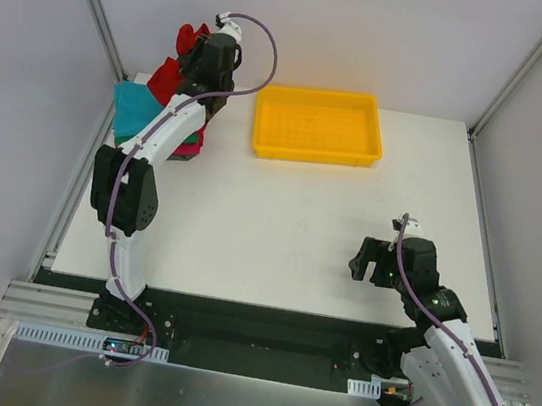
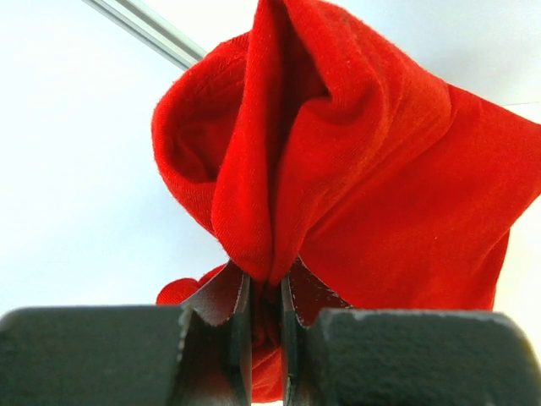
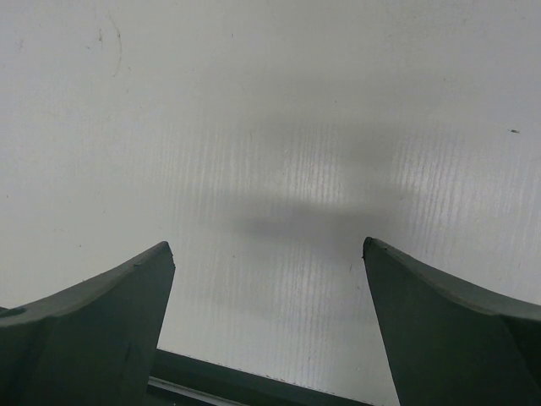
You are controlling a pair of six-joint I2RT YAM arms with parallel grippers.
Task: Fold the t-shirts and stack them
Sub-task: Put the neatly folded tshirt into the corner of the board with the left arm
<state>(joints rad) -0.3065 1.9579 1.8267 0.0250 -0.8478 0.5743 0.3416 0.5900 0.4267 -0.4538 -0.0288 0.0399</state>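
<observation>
top external view: in the upper left of the frame the left gripper (image 1: 207, 51) holds the red t-shirt (image 1: 185, 39) bunched and lifted off the far left corner of the white table (image 1: 267, 233). just below it in the frame lies a stack of folded shirts (image 1: 131, 103), teal showing beside the arm with green and pink-red edges under it. the yellow tray (image 1: 263, 131) sits apart at upper centre and looks empty. the right gripper (image 1: 372, 263) hovers at lower right, well apart from all cloth. left wrist view: the jaws are clenched on a pinched fold of the red t-shirt at bottom centre, and the fabric billows up in loose, uneven folds that fill the right of the frame. a metal frame rail (image 2: 144, 25) crosses the upper left corner. right wrist view: the right gripper's two fingers (image 3: 101, 313) stand spread wide at the lower corners, nothing between them, only bare table and a faint shadow. as a judgement, the task is well along but unfinished: three shirts appear folded and piled, while the red one hangs crumpled rather than folded. it would have to be laid flat, folded and set on the pile.
</observation>
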